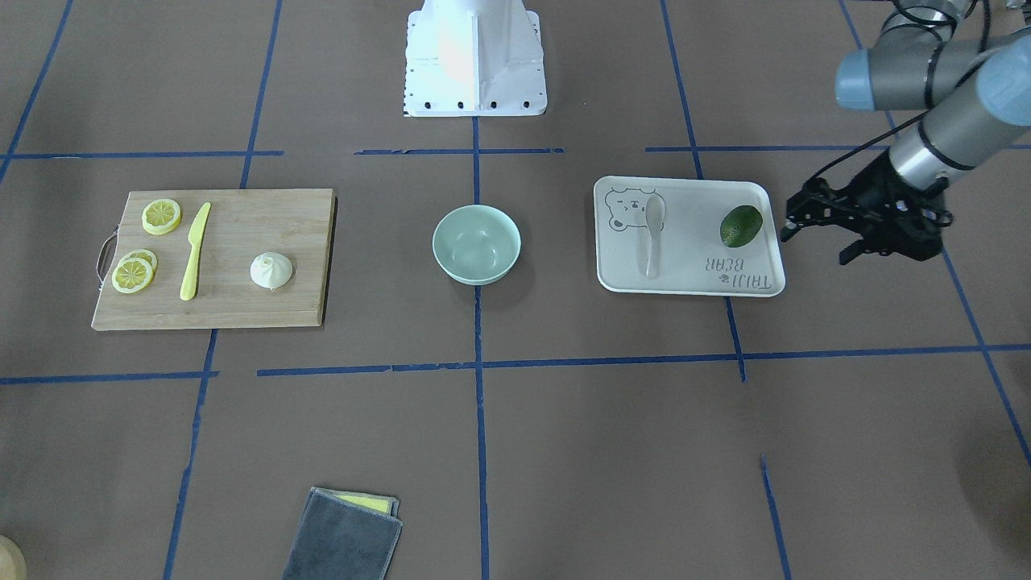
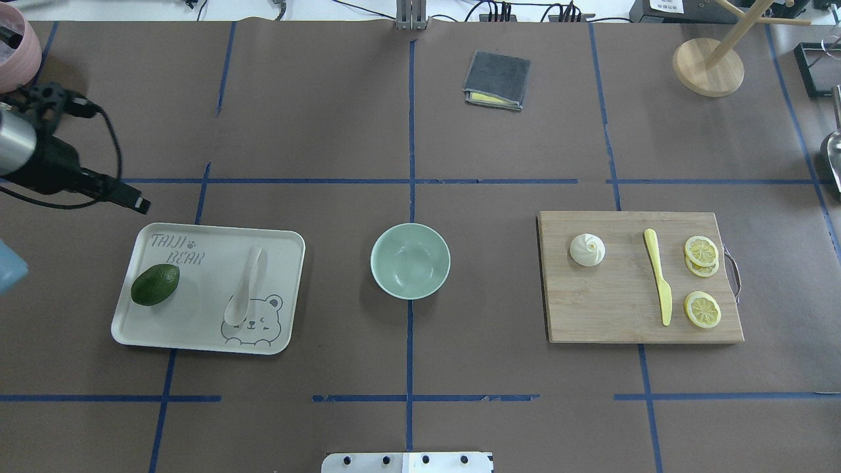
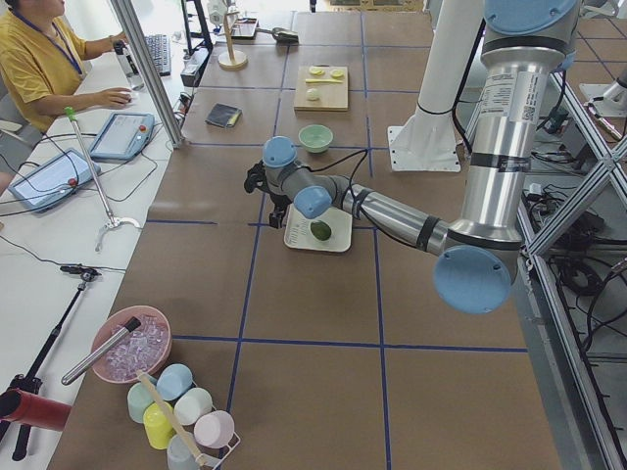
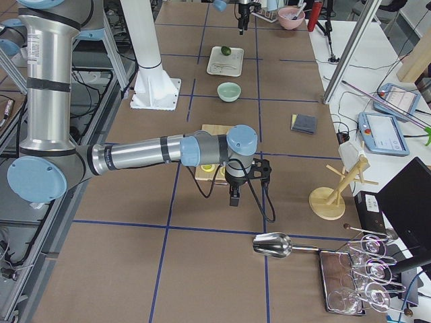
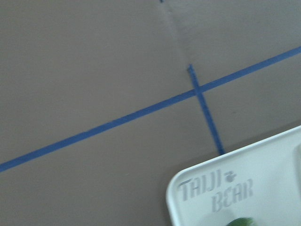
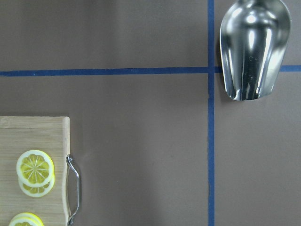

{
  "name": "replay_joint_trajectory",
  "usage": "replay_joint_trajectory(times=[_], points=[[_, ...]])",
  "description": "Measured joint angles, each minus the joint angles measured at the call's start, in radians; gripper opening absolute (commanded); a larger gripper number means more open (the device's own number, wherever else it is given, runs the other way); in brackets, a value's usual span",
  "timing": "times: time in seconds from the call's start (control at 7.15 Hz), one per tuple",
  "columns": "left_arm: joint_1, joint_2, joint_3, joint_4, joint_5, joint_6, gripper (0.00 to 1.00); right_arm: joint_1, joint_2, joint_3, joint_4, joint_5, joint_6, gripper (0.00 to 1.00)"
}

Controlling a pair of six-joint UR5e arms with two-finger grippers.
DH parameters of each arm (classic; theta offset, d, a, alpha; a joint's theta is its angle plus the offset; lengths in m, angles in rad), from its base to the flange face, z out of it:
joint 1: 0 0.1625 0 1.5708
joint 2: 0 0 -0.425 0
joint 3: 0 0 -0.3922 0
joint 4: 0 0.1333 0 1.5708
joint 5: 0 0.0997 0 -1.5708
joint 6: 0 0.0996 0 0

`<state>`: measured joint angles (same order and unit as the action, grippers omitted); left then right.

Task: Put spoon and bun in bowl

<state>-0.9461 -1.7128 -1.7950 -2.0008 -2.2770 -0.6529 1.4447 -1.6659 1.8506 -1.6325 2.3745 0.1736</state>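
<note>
The off-white spoon (image 1: 652, 234) (image 2: 246, 286) lies on the cream bear-print tray (image 1: 701, 209) (image 2: 197, 328), scoop towards the bear. The white bun (image 1: 271, 270) (image 2: 587, 249) sits on the wooden cutting board (image 1: 233, 242) (image 2: 617, 295). The mint-green bowl (image 1: 476, 244) (image 2: 410, 261) stands empty between them at the table's middle. My left gripper (image 1: 815, 242) (image 2: 135, 200) hovers just outside the tray's avocado end, open and empty. My right gripper (image 4: 234, 198) hangs beyond the board's handle end; I cannot tell whether it is open or shut.
A green avocado (image 1: 740, 225) (image 2: 155, 284) shares the tray. A yellow knife (image 2: 658, 276) and lemon slices (image 2: 701, 251) lie on the board. A grey cloth (image 2: 497, 80) lies far from the robot, a metal scoop (image 6: 253, 47) and wooden stand (image 2: 708, 66) at the right.
</note>
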Motion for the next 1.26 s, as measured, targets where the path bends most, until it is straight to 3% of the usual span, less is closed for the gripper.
replay_joint_trajectory(times=[0.28,0.7,1.12,1.26], points=[[0.173,-0.088,0.001,-0.010,0.128,-0.204,0.97,-0.050,0.000,0.000,0.064,0.000,0.004,1.00],[0.309,-0.139,0.016,0.080,0.336,-0.264,0.84,-0.069,0.000,-0.003,0.081,0.001,0.005,1.00],[0.338,-0.175,0.050,0.119,0.393,-0.265,0.70,-0.071,0.000,-0.004,0.082,-0.003,0.005,1.00],[0.346,-0.180,0.060,0.120,0.394,-0.265,0.53,-0.071,0.000,-0.004,0.083,-0.004,0.004,1.00]])
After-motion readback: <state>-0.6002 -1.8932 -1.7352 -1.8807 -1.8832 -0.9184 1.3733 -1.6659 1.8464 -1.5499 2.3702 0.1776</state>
